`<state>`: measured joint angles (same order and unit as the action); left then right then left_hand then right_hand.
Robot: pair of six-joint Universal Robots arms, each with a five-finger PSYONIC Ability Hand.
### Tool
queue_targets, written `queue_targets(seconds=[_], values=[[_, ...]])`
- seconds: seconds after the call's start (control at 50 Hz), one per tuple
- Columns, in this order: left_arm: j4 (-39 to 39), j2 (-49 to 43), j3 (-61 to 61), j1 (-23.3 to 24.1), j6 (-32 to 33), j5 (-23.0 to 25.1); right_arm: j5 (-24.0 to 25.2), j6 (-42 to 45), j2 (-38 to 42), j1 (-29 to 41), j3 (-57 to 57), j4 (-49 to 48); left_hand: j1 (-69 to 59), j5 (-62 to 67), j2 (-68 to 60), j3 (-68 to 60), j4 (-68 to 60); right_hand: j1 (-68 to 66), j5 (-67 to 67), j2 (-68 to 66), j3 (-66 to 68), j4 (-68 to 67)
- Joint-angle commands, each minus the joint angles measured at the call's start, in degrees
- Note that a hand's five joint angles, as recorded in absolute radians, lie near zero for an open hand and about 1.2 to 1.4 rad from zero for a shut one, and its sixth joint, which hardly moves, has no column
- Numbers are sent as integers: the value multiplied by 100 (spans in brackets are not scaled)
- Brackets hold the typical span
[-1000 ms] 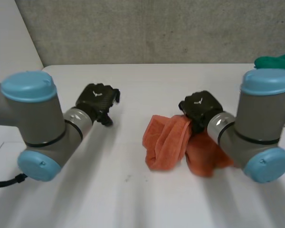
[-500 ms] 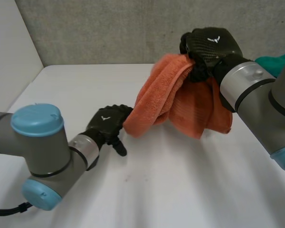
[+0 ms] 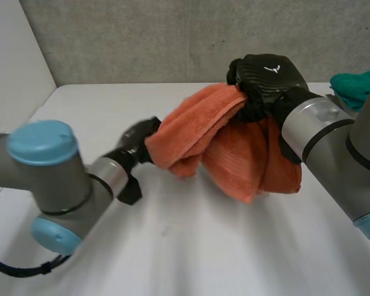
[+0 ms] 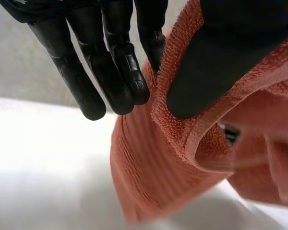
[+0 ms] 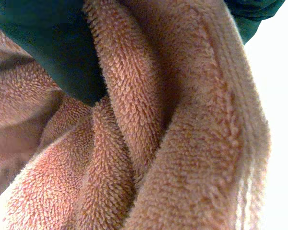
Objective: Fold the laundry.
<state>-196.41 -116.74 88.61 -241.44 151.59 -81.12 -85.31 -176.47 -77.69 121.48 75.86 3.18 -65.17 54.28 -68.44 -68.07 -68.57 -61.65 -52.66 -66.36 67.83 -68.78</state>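
An orange towel [image 3: 234, 148] hangs bunched above the white table [image 3: 197, 246]. My right hand [image 3: 268, 71] is held high with its fingers curled over the towel's top, and in the right wrist view a dark finger [image 5: 53, 48] presses into the terry folds [image 5: 173, 143]. My left hand [image 3: 139, 139] is at the towel's lower left end. In the left wrist view its thumb [image 4: 216, 62] pinches the hemmed edge of the towel [image 4: 153, 182] against its fingers [image 4: 110, 67]. The towel stretches in a thick roll between the two hands.
A green cloth [image 3: 357, 83] lies at the table's back right, behind my right arm. A grey wall runs along the table's far edge. Bare tabletop lies below and in front of the towel.
My right hand has lifted the towel off the table. My left hand has come across to the towel's hanging left end and closed on its edge.
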Motion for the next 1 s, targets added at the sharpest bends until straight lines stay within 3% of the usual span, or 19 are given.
queue_targets(seconds=[0.02,0.08,0.1,0.14,0.16,0.18,0.24,0.34,0.48,0.62,0.78,1.0], values=[[-2,1248,314,-263,178,-44,76,576,552,-317,-35,50,-1483,1572,-1156,-1193,-1143,-1835,-1734,-1364,1217,-1122],[-2,1732,490,-421,520,-27,102,1183,773,-362,-71,261,-1483,1572,-1156,-1193,-1143,-1835,-1734,-1364,1217,-1122],[7,1812,534,-448,643,-18,137,1751,913,-327,-97,601,-1483,1572,-1156,-1193,-1143,-1375,-1274,-903,756,-662],[59,1979,622,-466,1143,-26,155,2403,1089,-300,-106,971,-1483,1572,-1156,-1193,-1143,771,872,1242,-1389,1484],[86,1997,631,-466,1284,-26,164,3033,1272,-291,-150,1330,-1483,1572,-1156,-1193,-1143,4896,4997,5368,-5515,5609],[121,2006,648,-466,1460,-26,129,3231,1326,-291,-167,1447,-1483,1572,-1156,-1193,-1143,5165,5266,5636,-5783,5878],[305,2032,719,-457,2058,-44,120,3654,1371,-344,-150,1562,-1483,1572,-1156,-1193,-1143,5165,5266,5636,-5783,5878],[437,2015,789,-430,2656,-201,173,3295,1336,-572,-132,1580,-1483,1572,-1156,-1193,-1143,5165,5266,5636,-5783,5878],[455,2032,789,-395,2753,-369,234,2296,836,-1801,-36,1755,-1483,1572,-1156,-1193,-1143,5165,5266,5636,-5783,5878],[630,2094,798,-369,2762,-369,814,1440,756,-2198,1035,1756,-1483,1572,-1156,-1193,-1143,5165,5266,5636,-5783,5878],[763,2155,693,-307,2771,-378,1122,1457,-122,-2216,2985,519,-1483,1572,-1156,-1193,-1143,3593,3694,4065,-4212,4306],[754,2164,728,-281,2762,-413,1148,1747,-80,-2120,3726,-757,-1483,1572,-1156,-1193,-1143,3878,3979,4350,-4497,4591]])
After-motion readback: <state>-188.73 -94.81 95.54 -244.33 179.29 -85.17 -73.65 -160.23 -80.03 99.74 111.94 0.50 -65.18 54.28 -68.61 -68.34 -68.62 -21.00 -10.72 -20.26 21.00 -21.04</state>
